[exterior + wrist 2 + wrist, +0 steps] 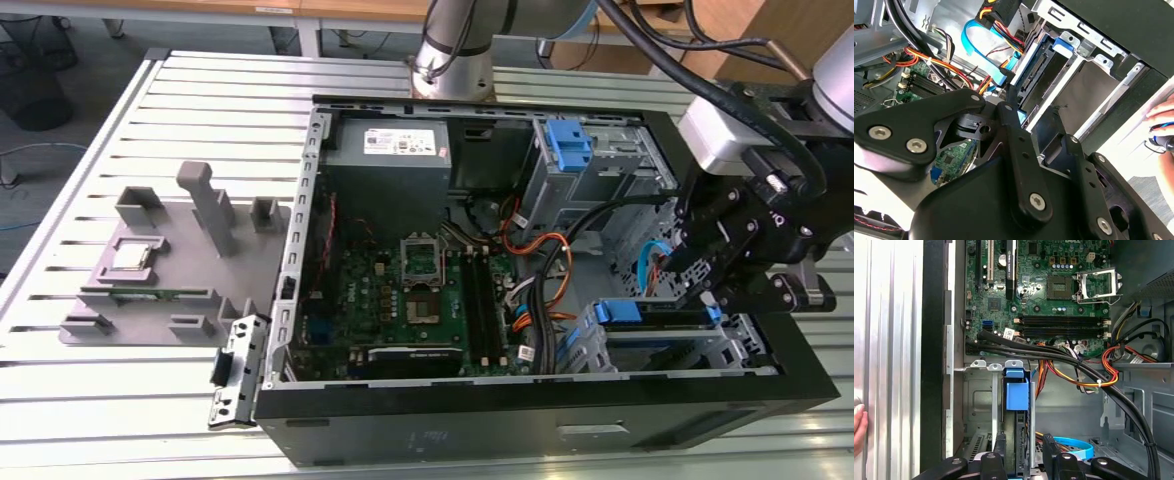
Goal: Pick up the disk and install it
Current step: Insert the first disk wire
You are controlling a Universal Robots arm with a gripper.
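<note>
The disk [654,312] sits on its edge in a metal drive cage [747,345] at the near right corner of the open computer case [534,420], on the exterior view's right. From above it shows as a thin dark slab with a blue plastic carrier around it. In the first wrist view the blue tab [1016,390] of that carrier stands up between two silver rails. In the second wrist view the disk [1034,75] shows a dark connector edge beside a grey metal wall. Its label cannot be seen.

The black gripper [714,290] hangs right over the cage, and its fingers [999,460] reach down on either side of the disk. Whether they are pressing on it cannot be told.

A white label shows on the grey power supply [390,143] at the far side of the case, but the words are too small to read.

Nearby are a green motherboard [400,290], a bundle of orange, red and black wires [547,260], and a flat blue cable [979,45]. Another blue bracket [570,148] sits at the far right. A grey holder [160,260] stands on the slatted worktop [80,400] to the left. Part of a person's hand [859,430] rests at the worktop's edge.
</note>
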